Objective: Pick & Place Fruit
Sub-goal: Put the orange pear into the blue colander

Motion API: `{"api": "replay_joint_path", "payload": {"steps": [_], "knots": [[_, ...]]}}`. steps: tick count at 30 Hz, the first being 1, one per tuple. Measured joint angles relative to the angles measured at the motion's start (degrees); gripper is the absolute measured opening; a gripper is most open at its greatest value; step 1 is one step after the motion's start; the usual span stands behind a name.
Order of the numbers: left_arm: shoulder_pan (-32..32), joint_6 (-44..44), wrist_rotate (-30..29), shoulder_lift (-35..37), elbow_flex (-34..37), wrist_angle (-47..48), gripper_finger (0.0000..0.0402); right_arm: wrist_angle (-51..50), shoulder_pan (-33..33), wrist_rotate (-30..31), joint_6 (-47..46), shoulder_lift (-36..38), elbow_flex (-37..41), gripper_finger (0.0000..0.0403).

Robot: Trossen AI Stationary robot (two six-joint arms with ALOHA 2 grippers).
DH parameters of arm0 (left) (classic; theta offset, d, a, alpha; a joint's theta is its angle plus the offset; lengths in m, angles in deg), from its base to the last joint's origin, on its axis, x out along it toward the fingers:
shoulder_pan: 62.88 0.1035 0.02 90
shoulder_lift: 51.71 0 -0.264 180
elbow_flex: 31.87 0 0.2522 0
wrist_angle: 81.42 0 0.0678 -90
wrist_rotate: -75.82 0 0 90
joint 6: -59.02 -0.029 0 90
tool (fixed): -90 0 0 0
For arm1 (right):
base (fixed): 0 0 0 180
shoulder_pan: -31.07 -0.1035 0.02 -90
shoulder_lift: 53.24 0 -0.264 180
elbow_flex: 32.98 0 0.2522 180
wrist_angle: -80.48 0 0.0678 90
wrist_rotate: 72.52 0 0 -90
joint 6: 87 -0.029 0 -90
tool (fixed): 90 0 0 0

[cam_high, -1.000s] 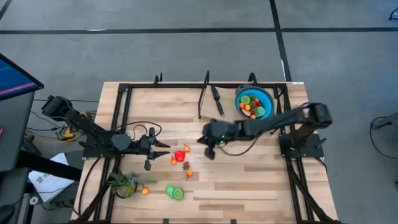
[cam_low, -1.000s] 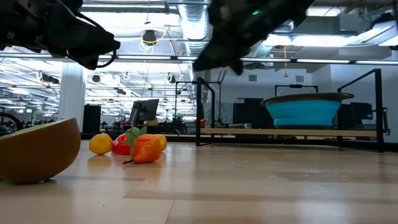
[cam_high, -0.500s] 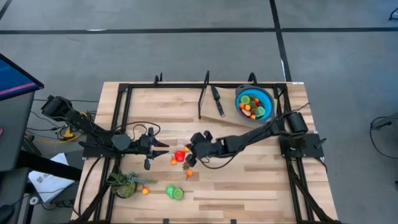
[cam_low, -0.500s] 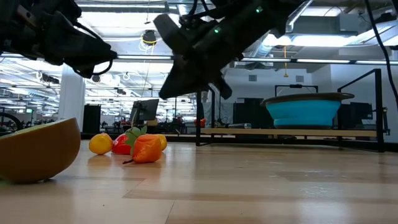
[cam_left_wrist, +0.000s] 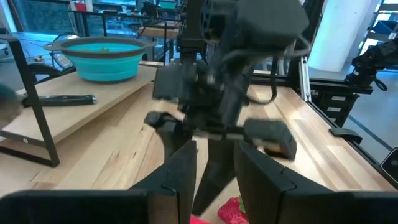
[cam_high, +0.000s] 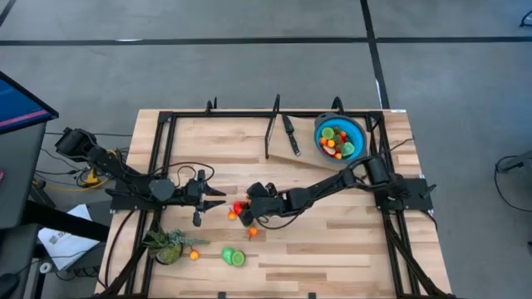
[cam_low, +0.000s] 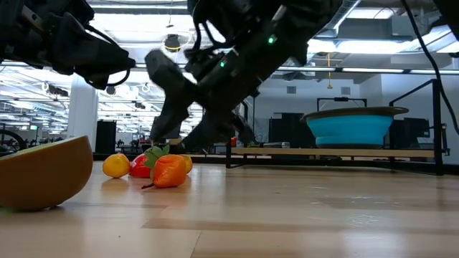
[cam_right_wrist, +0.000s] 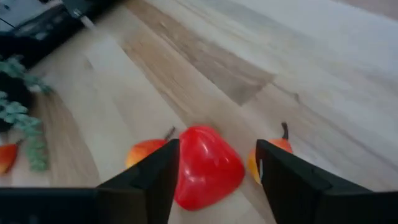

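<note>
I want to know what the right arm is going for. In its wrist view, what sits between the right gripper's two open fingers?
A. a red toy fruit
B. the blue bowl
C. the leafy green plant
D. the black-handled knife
A: in the right wrist view the right gripper stands open with a red toy fruit lying between its fingers on the table.
</note>
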Motion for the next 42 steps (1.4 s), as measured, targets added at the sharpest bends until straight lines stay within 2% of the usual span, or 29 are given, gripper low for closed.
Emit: {"api": "replay_joint_path", "payload": {"steps": [3, 6, 12, 18, 23, 28, 34, 42], "knots": [[0.0, 0.08, 0.0, 0.0, 0.0, -0.04, 0.0103, 0.63, 0.46, 0.61, -0.79, -1.77, -0.95, 0.0216], [0.01, 0.11, 0.0, 0.0, 0.0, -0.06, 0.0103, -0.37, 1.08, 2.38, -1.15, -2.1, -0.94, 0.0213], [0.02, -0.04, 0.02, 0.0, 0.0, -0.07, 0.0103, -4.14, 2.01, 4.61, -1.51, -1.87, -0.95, 0.017], [0.0, -0.04, 0.02, 0.0, 0.0, -0.08, 0.0103, -1.4, 1.63, 2.81, 1.22, -0.95, -0.44, 0.0128], [0.02, -0.04, 0.02, 0.0, 0.0, -0.01, 0.0103, -0.03, 0.67, 3.0, 3.68, 2.34, -0.79, 0.0111], [0.01, -0.04, 0.02, 0.0, 0.04, 0.1, 0.0103, -3.96, 0.91, 3.02, 7.45, 4.58, -0.68, 0.0108], [0.02, -0.04, 0.02, 0.0, 0.04, 0.12, 0.0103, -14.87, 3.69, 1.41, 7.23, 4.67, -0.66, 0.0139], [0.01, -0.02, 0.02, 0.0, 0.04, 0.09, 0.0103, -17.79, 5.62, -0.12, 13.31, 4.66, -0.68, 0.0251]]}}
